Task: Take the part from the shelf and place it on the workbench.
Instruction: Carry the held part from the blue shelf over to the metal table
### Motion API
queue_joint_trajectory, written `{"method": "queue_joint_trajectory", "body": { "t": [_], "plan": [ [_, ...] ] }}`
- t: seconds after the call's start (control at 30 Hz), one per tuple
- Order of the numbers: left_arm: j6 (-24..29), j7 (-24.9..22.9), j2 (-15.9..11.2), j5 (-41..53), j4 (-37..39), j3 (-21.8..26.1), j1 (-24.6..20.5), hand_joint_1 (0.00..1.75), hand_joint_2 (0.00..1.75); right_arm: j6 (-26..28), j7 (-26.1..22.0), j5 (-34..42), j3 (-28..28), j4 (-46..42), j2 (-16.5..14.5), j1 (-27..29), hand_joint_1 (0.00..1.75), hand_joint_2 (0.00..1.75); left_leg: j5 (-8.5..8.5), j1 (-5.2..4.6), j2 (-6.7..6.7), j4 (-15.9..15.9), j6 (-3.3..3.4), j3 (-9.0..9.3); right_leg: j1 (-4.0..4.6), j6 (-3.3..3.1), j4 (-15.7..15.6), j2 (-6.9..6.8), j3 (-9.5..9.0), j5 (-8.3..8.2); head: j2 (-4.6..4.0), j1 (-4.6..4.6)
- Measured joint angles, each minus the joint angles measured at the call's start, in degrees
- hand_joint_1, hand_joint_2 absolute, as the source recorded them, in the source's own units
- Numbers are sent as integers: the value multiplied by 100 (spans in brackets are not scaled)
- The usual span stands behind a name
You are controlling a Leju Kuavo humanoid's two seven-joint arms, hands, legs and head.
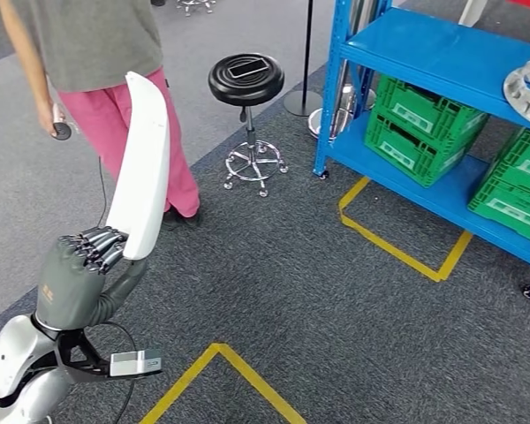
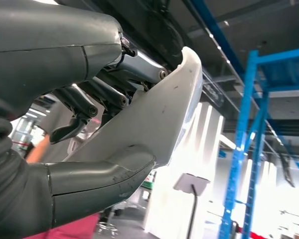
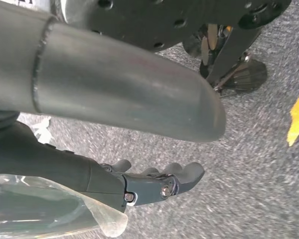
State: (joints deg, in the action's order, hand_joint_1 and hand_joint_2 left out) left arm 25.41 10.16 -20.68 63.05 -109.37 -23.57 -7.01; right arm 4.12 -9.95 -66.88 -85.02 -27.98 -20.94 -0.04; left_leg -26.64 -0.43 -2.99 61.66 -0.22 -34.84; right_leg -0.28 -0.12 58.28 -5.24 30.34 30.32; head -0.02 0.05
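A long white curved part point(image 1: 142, 168) stands nearly upright in my left hand point(image 1: 76, 269), which grips its lower end at the lower left of the head view. In the left wrist view the dark fingers point(image 2: 102, 92) lie across one face of the white part point(image 2: 167, 114) and the thick thumb point(image 2: 102, 179) presses under it. My right hand point(image 3: 114, 99) hangs over the grey carpet, its fingers point(image 3: 155, 181) apart from the thumb with nothing between them.
A blue shelf point(image 1: 435, 53) at the right carries green crates point(image 1: 422, 124) and a silver round part point(image 1: 529, 88). A black stool point(image 1: 247, 79) stands ahead. A person in pink trousers point(image 1: 116, 124) stands close behind the white part. Yellow tape point(image 1: 396, 252) marks the carpet.
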Motion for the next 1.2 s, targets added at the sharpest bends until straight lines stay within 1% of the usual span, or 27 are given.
{"method": "queue_joint_trajectory", "body": {
  "t": [0.07,0.13,0.17,0.2,0.27,0.3,0.33,0.37,0.4,0.43,0.5,0.57,0.63,0.67,0.73,0.77,0.8,0.83,0.87,0.9,0.93,1.0,1.07,1.1,1.13,1.17,1.2],
  "plan": [
    [2,0,0,-3,0,4,-7,175,175,14,3,0,1,8,-3,0,0,0,12,-68,-133,-275,72,117,23,39,-3,-120,-12,22,0,4],
    [3,2,-2,-11,-1,13,5,175,175,36,5,-1,1,14,-5,-8,0,0,41,-66,-2,-326,123,108,23,94,-13,-204,-25,49,0,5],
    [4,9,-2,-20,-4,17,8,175,175,41,5,-2,1,17,-5,-12,0,0,61,-49,66,-359,151,117,15,123,24,-117,-15,98,0,4],
    [4,22,-1,-32,-7,20,5,175,175,41,5,-5,2,20,-6,-16,0,0,85,-28,133,-392,184,126,7,148,157,35,41,195,0,12],
    [2,59,8,-55,-11,23,-4,175,175,30,5,-10,3,22,-4,-8,0,0,108,-6,257,-419,225,128,-7,172,764,390,324,513,0,28],
    [-3,76,16,-61,-11,23,-1,175,175,21,5,-13,4,22,-2,1,0,0,111,-4,330,-417,234,121,-8,178,1155,470,521,667,0,34],
    [-8,88,24,-63,-11,23,8,175,175,11,7,-13,3,22,-1,11,0,0,111,-4,409,-416,236,120,-9,185,1447,501,684,741,0,34],
    [-13,96,31,-64,-11,25,15,175,175,2,8,-14,3,22,1,18,0,0,111,-2,495,-413,236,122,-12,190,1556,515,768,702,0,36],
    [-16,99,39,-64,-11,26,21,175,175,-7,9,-15,2,22,1,20,0,0,110,2,582,-408,233,127,-19,194,1435,529,743,549,0,34],
    [-19,101,44,-65,-11,29,25,175,175,-11,10,-15,2,22,1,19,0,0,106,9,666,-396,224,132,-30,195,1114,575,621,317,0,34],
    [-19,101,50,-66,-11,42,23,175,175,-21,8,-15,3,22,2,15,0,0,84,23,821,-343,179,115,-72,193,383,861,298,-12,0,31],
    [-17,101,50,-68,-11,61,24,175,175,-29,8,-16,4,22,2,14,0,0,88,43,964,-307,101,61,-83,165,63,1054,129,-63,0,26],
    [-15,101,45,-69,-13,75,41,175,175,-32,9,-17,4,23,1,12,0,0,119,71,1108,-313,27,18,-72,106,29,939,93,-73,0,28],
    [-14,101,42,-69,-15,81,51,175,175,-33,8,-17,4,24,-1,10,0,0,103,73,1086,-290,0,-2,-74,74,13,862,79,-83,0,24],
    [-11,101,35,-69,-17,95,48,175,175,-33,3,-17,4,25,-4,8,0,0,-93,61,802,41,-48,-156,-87,14,-20,693,49,-91,0,-26],
    [-11,101,38,-69,-17,98,47,175,175,-33,2,-17,4,25,-4,11,0,0,-267,57,593,384,-74,-312,-70,-7,-22,609,40,-81,0,-50],
    [-13,101,40,-69,-17,99,46,175,175,-33,2,-17,4,25,-4,14,0,0,-443,66,452,782,-95,-499,-57,-25,-22,518,36,-70,0,-70],
    [-17,101,43,-72,-17,99,54,175,175,-34,2,-17,4,25,-3,16,0,0,-563,76,379,1121,-110,-659,-43,-35,-21,426,31,-59,0,-72],
    [-25,101,44,-76,-17,100,63,175,175,-34,3,-16,4,25,-3,17,0,0,-585,83,348,1293,-112,-738,-32,-41,-20,339,25,-46,0,-73],
    [-33,101,44,-81,-17,101,68,175,175,-34,3,-15,4,25,-2,14,0,0,-496,84,331,1240,-103,-705,-23,-42,-19,257,13,-33,0,-73],
    [-40,100,44,-85,-18,102,69,175,175,-34,3,-15,4,25,-2,11,0,0,-319,77,299,968,-81,-561,-14,-40,-19,178,-9,-15,0,-72],
    [-49,99,44,-94,-24,110,63,175,175,-35,3,-15,4,26,-5,4,0,0,5,12,65,180,-1,-150,10,-21,-19,40,-59,28,0,-72],
    [-50,97,44,-105,-36,123,49,175,175,-38,4,-15,5,27,-7,-1,0,0,79,-65,-134,-250,72,58,37,19,-23,-83,-84,64,0,-75],
    [-50,95,43,-111,-40,134,47,175,175,-38,4,-15,5,27,-8,-4,0,0,54,-89,-128,-281,93,63,48,44,-33,-148,-93,76,0,-77],
    [-50,93,41,-115,-46,150,50,175,175,-39,5,-15,5,27,-8,-11,0,0,60,-87,-56,-308,114,60,50,70,-48,-219,-115,89,0,-79],
    [-50,91,39,-118,-57,166,60,175,175,-40,4,-15,5,27,-9,-17,0,0,74,-74,17,-344,139,73,47,99,-38,-195,-122,120,0,-75],
    [-51,90,38,-119,-68,179,58,175,175,-46,3,-16,7,27,-10,-24,0,0,89,-57,85,-379,169,91,39,126,44,-73,-94,188,0,-73]
  ]
}}
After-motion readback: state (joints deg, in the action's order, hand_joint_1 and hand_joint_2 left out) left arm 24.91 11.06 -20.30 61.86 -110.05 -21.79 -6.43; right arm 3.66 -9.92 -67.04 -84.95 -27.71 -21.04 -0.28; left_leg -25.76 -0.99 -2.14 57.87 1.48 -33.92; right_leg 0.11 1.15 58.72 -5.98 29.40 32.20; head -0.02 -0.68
